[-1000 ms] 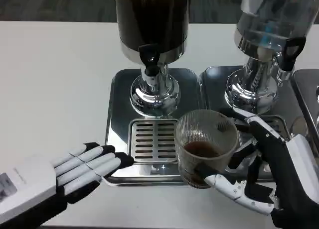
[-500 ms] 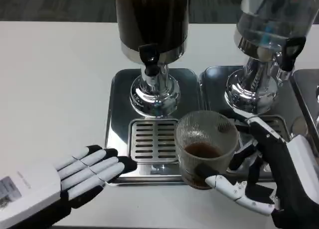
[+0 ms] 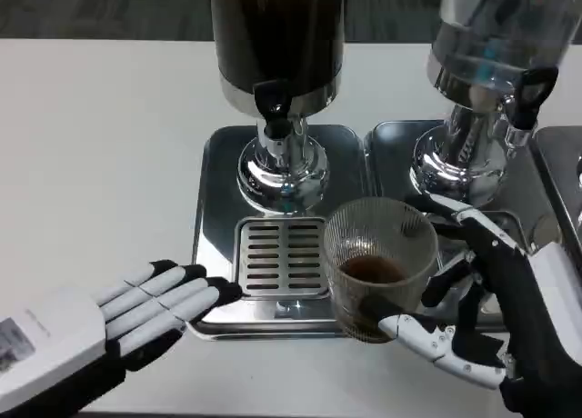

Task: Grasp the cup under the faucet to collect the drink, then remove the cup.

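Head view looks down on one white table (image 3: 100, 154) carrying two drink dispensers, both cut off by the top edge. One dark dispenser (image 3: 277, 45) holds brown liquid, with a black faucet (image 3: 272, 100) over a chrome foot. One clear dispenser (image 3: 491, 36) stands to its right, with its own black tap. Three steel trays sit side by side: the left tray (image 3: 216, 191) has a slotted drip grate (image 3: 277, 254), and the middle tray (image 3: 391, 150) is largely covered. A strip of dark floor shows beyond the table. The left hand (image 3: 150, 309) is held flat in the air, fingers straight and together, holding nothing, its fingertips at the left tray's front corner. The right hand (image 3: 473, 300) wraps one ribbed glass cup (image 3: 380, 263), which sits at the grate's right edge, off to the right of the faucet, with a little brown drink inside. The cup's base shows below the thumb.
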